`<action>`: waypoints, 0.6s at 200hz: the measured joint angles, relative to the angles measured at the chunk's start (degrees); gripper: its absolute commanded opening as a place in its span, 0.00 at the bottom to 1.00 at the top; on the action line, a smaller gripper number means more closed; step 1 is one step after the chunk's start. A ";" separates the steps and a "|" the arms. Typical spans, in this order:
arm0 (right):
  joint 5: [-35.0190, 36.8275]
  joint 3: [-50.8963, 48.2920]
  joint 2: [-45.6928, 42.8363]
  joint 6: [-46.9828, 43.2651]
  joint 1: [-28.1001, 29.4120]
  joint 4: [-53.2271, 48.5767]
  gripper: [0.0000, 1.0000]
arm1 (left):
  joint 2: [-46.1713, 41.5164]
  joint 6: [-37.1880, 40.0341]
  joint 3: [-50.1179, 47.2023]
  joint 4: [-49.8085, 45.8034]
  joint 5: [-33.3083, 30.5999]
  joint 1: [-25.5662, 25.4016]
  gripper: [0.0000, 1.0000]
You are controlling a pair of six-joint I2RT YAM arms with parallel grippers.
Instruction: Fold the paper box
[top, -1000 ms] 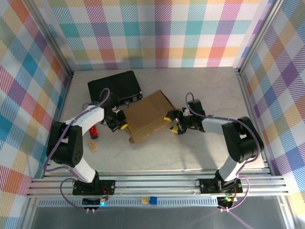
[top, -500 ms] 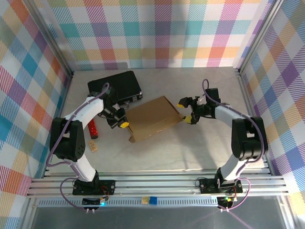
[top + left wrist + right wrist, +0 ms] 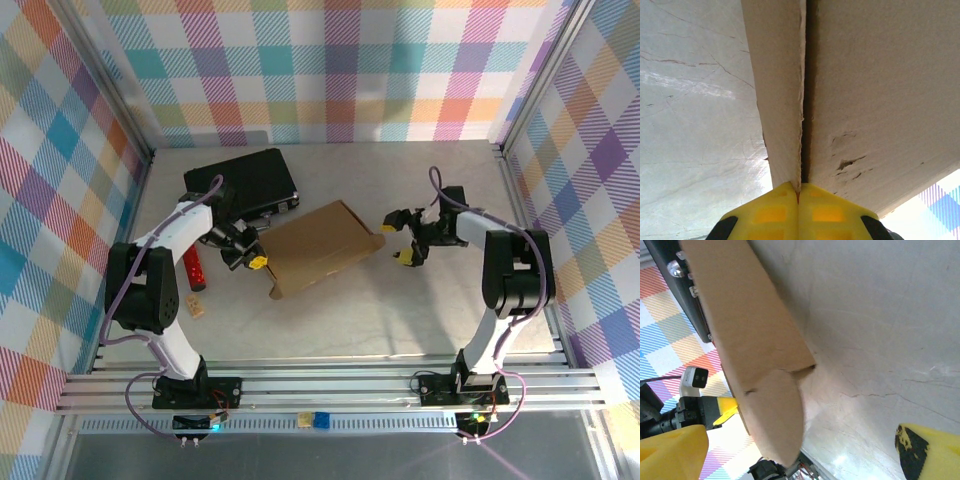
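Observation:
The paper box (image 3: 320,245) lies nearly flat in mid-table, a brown cardboard sheet folded over on itself. My left gripper (image 3: 256,263) is at its left edge, shut on that edge. In the left wrist view the yellow fingertips (image 3: 780,210) meet around the thin cardboard edge (image 3: 801,110), with a dark seam running up between two panels. My right gripper (image 3: 401,240) stands open just right of the box, apart from it. The right wrist view shows the paper box (image 3: 745,330) and its rounded tab (image 3: 777,415) ahead of the wide-open right gripper (image 3: 802,442).
A black case (image 3: 245,182) lies behind the box at the back left, close to the left arm. A red cylinder (image 3: 197,268) and a small wooden block (image 3: 196,308) lie left of the left gripper. Bare table (image 3: 400,320) stretches in front and to the right.
My right gripper has let go and drawn back to the right, away from the box's right end. The box has dropped flatter. The left gripper keeps its hold at the left edge.

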 measured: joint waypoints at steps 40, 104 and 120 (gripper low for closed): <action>-4.81 4.59 5.40 1.27 -0.02 4.63 0.96 | 0.26 0.74 0.02 -0.17 1.46 1.11 0.00; -14.01 11.15 16.68 4.59 3.10 11.04 0.96 | 0.46 1.49 0.02 -0.13 2.89 1.97 0.00; -15.34 12.61 18.16 4.66 4.33 11.15 0.95 | 0.74 1.60 0.02 -0.13 3.15 1.97 0.00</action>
